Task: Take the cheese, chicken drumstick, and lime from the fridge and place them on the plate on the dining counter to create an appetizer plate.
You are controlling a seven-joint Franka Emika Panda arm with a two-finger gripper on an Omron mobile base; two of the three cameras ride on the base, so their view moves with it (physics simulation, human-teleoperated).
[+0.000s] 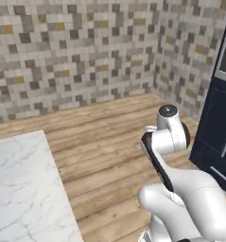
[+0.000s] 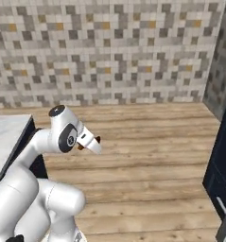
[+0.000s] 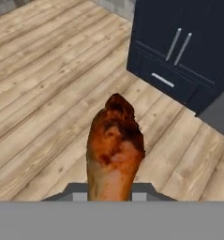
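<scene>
1. Wooden plank flooring fills the middle of both base views, with a mosaic tile wall of grey, beige and ochre squares across the top.
2. At the lower left of the left base view lies a white marbled counter top; its edge also shows at the left margin of the right base view.
3. Dark navy cabinetry with slim metal handles stands at the upper right of the hand view, and along the right edge of both base views.
4. White arm rises from the lower right of the left base view, folded over itself.
5. Chicken drumstick stands up from the bottom centre of the hand view, browned and glossy, held above the floor planks (a small brown tip also peeks past the wrist in the right base view).
6. Gripper is closed on the drumstick's lower end; the fingertips themselves show on either side of the meat.
</scene>
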